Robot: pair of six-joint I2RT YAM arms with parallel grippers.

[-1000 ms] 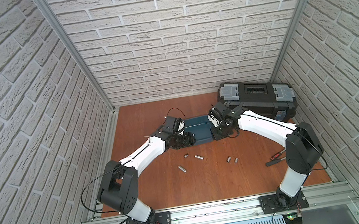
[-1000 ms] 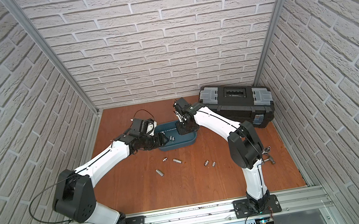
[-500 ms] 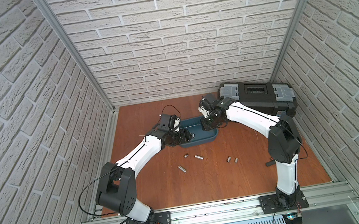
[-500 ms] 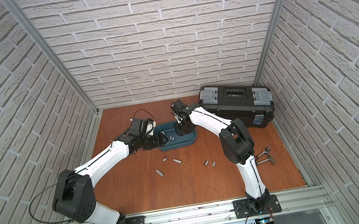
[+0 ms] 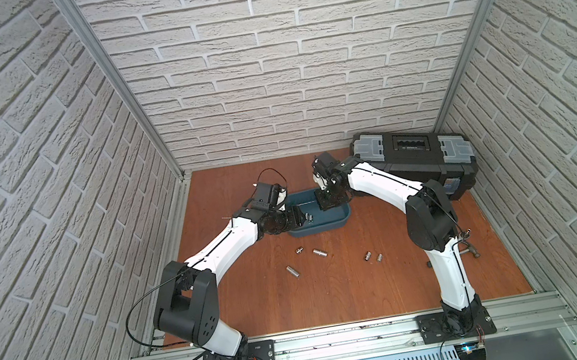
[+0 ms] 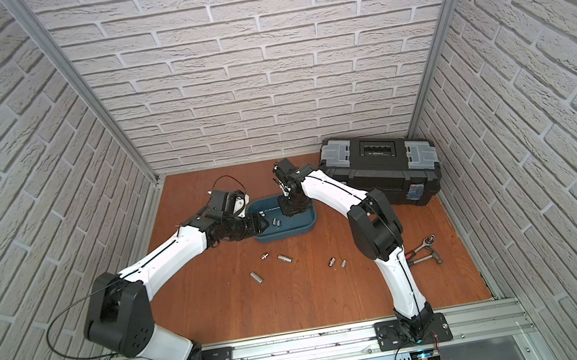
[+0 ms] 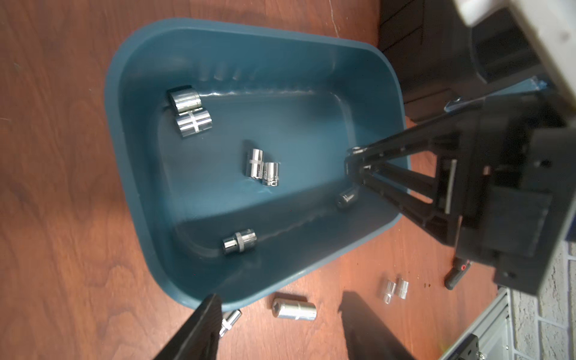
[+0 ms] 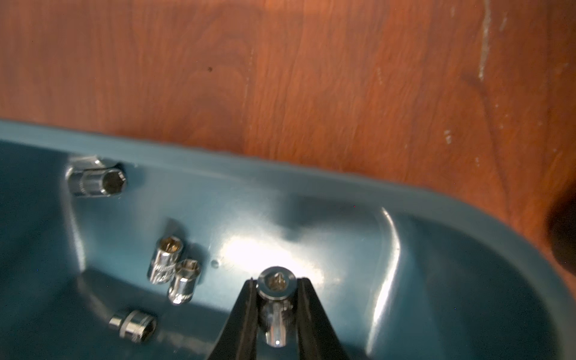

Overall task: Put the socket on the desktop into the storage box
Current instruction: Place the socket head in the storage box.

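Observation:
The teal storage box [image 5: 326,227] [image 6: 288,233] sits on the reddish desktop [image 5: 337,291] and holds several chrome sockets [image 7: 257,163]. My right gripper [image 8: 276,282] [image 5: 328,204] hangs inside the box near its right end, shut on a chrome socket [image 8: 276,321] that points down just above the floor. Beside the box's left end my left gripper [image 7: 282,300] [image 5: 305,217] stands open with nothing between its fingers. Several loose sockets [image 5: 319,252] [image 5: 368,255] lie on the desktop in front of the box; one [image 7: 294,309] lies beyond the left fingertips.
A black toolbox [image 5: 413,152] with grey latches stands at the back right, close behind the right arm. A hammer and a ratchet [image 6: 426,257] lie at the right. Brick walls close in three sides, and an aluminium rail [image 5: 345,338] runs along the front.
My right arm has swung left, carrying its gripper from the box's right edge to over the box floor. The left arm has hardly moved.

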